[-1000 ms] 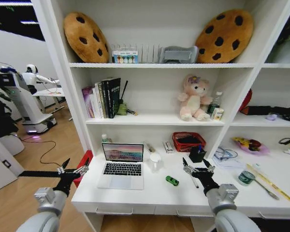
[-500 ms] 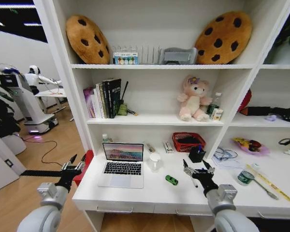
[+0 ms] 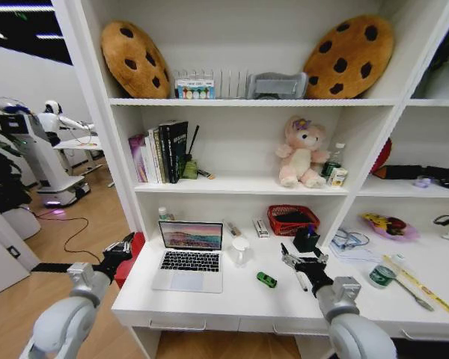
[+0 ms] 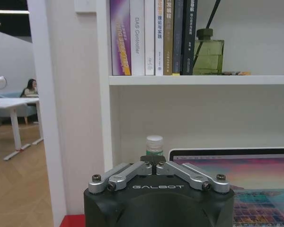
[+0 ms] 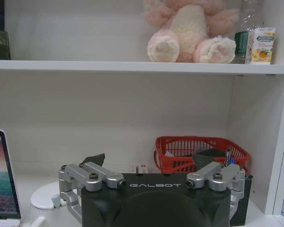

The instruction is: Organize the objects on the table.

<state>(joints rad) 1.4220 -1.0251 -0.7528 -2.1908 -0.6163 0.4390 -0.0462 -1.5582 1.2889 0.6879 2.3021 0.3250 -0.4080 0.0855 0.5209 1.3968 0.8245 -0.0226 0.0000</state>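
A slim silver laptop point(image 3: 188, 256) stands open at the left of the white table point(image 3: 232, 301), and its screen point(image 4: 236, 175) also shows in the left wrist view. A small green toy car point(image 3: 266, 280) lies at mid-desk. A marker pen point(image 3: 301, 283) lies just below my right gripper point(image 3: 301, 259), which hovers open over the desk; its jaws point(image 5: 149, 163) are spread wide with nothing between them. My left gripper point(image 3: 123, 248) is shut and empty off the desk's left end. Its fingers point(image 4: 153, 160) point at a small green-labelled bottle point(image 4: 154, 143) beside the laptop.
A red basket point(image 3: 292, 218) and a black pen holder point(image 3: 305, 239) stand at the back of the desk, with a white cup point(image 3: 240, 247) by the laptop. Books point(image 3: 159, 152), a pink bear point(image 3: 301, 153) and a bottle point(image 3: 331, 161) fill the shelf above. Clutter lies at the right point(image 3: 389, 273).
My left gripper has shut its fingers and drawn in toward the desk's left end. The right gripper has edged slightly forward and stays open.
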